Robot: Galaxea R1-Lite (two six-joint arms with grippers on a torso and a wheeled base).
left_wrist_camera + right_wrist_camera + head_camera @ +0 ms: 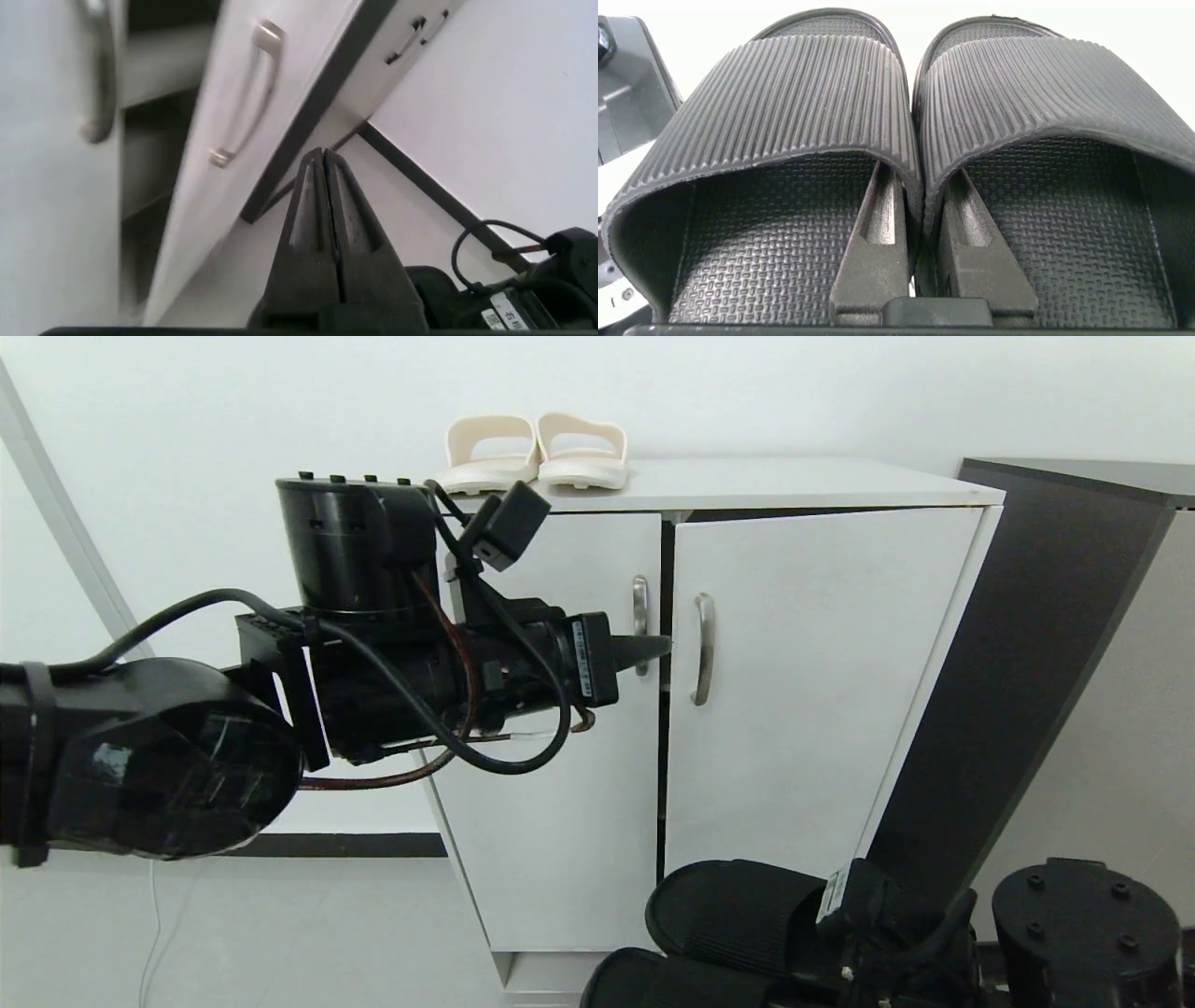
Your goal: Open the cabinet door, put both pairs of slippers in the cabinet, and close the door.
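1. White cabinet with right door slightly ajar, left door flush, a dark gap between them.
2. Left gripper at that gap, level with the door handles, jaws pressed together with nothing between them.
3. Cream slippers side by side on the cabinet top, toward its left end.
4. Black slippers low in front of the cabinet, side by side, pinched by their touching inner walls in the right gripper, one finger inside each slipper.
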